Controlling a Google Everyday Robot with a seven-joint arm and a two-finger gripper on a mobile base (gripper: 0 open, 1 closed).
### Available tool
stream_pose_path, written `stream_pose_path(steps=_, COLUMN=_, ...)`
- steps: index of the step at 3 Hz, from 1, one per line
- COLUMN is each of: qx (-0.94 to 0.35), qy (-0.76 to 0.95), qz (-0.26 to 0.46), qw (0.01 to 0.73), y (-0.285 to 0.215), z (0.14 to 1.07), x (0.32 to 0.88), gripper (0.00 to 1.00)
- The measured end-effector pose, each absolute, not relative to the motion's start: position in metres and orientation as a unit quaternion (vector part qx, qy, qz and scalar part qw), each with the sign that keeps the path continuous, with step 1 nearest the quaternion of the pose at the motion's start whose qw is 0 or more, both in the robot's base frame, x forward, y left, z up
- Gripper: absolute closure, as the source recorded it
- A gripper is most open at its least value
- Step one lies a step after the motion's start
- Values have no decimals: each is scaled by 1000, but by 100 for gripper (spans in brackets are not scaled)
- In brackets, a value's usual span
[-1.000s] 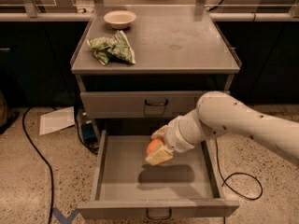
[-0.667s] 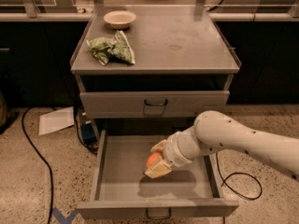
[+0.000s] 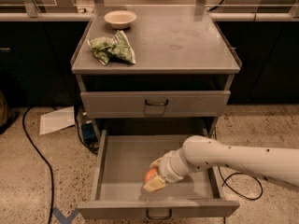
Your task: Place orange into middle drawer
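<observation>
Middle drawer (image 3: 122,158) stood pulled fully open. Gripper (image 3: 153,176) was inside it, near the front wall and about mid-width, clenched on the orange (image 3: 149,175). Orange was held low over the drawer floor; contact with the floor could not be told. Closed drawer front (image 3: 187,104) sat directly above the middle drawer, with foil bag (image 3: 112,49) and bowl (image 3: 120,18) higher up.

My arm (image 3: 243,160) stretched in from the right, forearm rising slightly toward the left, wrist bent. My gripper (image 3: 153,174) hung low inside the middle drawer (image 3: 122,161), near its front, fingers (image 3: 154,186) clamped around the orange (image 3: 149,175).
</observation>
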State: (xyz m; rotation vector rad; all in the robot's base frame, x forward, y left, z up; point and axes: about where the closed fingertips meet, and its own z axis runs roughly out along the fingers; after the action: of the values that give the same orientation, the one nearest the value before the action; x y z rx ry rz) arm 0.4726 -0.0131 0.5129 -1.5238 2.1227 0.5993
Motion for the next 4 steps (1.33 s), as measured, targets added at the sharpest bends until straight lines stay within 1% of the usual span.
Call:
stream_pose_path(steps=1, qx=-553, qy=771, qz=218, qw=228, y=-13, z=513, x=473, gripper=100)
stream_pose_path(steps=2, qx=-535, qy=780, qz=219, qw=240, y=-16, z=486, x=483, gripper=100)
stream_pose_path(steps=3, qx=-499, qy=789, qz=225, qw=278, y=-18, z=448, x=514, gripper=100)
stream_pose_path(steps=4, qx=-447, qy=805, qz=253, qw=299, y=-17, z=395, x=538, gripper=100)
